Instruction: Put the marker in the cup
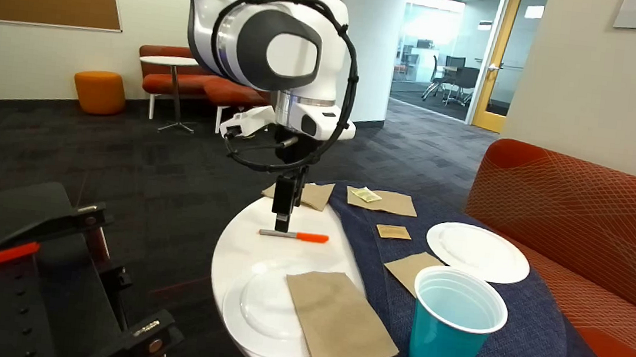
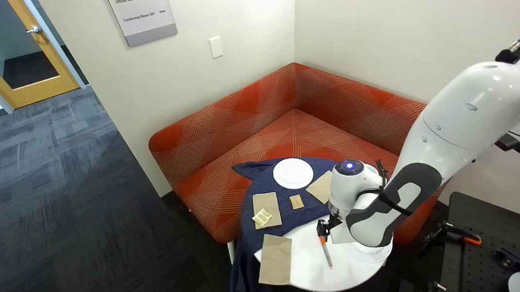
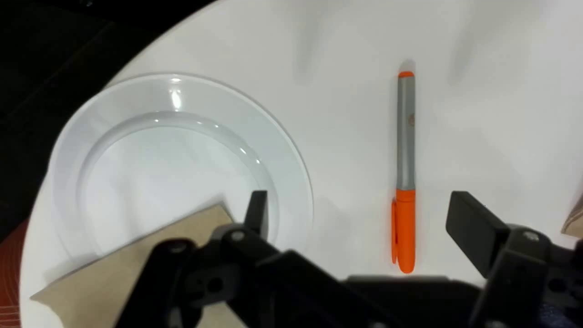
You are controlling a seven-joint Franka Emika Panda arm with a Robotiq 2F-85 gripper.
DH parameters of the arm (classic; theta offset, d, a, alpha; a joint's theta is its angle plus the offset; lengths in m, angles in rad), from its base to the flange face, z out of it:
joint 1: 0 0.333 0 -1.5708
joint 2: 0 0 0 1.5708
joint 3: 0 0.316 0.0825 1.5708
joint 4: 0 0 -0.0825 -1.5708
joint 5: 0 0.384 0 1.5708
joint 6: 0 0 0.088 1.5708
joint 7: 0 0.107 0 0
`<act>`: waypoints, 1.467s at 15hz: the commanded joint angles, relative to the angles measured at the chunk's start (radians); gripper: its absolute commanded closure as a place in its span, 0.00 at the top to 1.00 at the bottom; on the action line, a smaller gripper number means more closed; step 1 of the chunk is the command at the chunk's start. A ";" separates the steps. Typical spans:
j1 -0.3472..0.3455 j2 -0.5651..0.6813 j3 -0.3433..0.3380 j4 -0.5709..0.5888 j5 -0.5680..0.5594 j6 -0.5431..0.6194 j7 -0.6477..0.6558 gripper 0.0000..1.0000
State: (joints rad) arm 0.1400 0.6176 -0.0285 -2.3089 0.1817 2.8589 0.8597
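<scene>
The marker, with a grey barrel and an orange cap, lies flat on the white tabletop in both exterior views (image 1: 312, 237) (image 2: 326, 253) and in the wrist view (image 3: 406, 159). My gripper (image 3: 360, 218) is open and empty above the table. In the wrist view its fingers stand on either side of the marker's orange cap, which is nearer the right finger. In both exterior views the gripper (image 1: 284, 222) (image 2: 322, 229) is at the marker. The teal cup (image 1: 446, 340) stands upright on the dark blue cloth. The arm mostly hides it in an exterior view, and it is out of the wrist view.
A white plate (image 3: 291, 150) with a brown napkin (image 1: 338, 322) on it lies beside the marker. Another white plate (image 1: 478, 243), several napkins and small packets lie on the blue cloth (image 1: 525, 342). A red couch (image 2: 241, 124) borders the table.
</scene>
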 commanded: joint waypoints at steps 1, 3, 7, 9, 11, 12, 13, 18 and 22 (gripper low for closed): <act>0.018 0.056 -0.015 0.056 0.042 0.035 -0.002 1.00; 0.024 0.081 -0.020 0.079 0.050 0.039 0.003 1.00; 0.034 0.123 -0.029 0.113 0.063 0.042 0.009 1.00; 0.043 0.145 -0.040 0.132 0.064 0.040 0.014 1.00; 0.051 0.163 -0.049 0.150 0.065 0.038 0.017 1.00; 0.054 0.173 -0.052 0.160 0.065 0.036 0.018 1.00; 0.059 0.181 -0.056 0.169 0.064 0.035 0.019 1.00; 0.077 0.215 -0.069 0.209 0.062 0.028 0.024 0.93; 0.085 0.230 -0.070 0.229 0.061 0.025 0.023 0.54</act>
State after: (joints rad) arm 0.1975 0.8295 -0.0798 -2.1036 0.2226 2.8740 0.8664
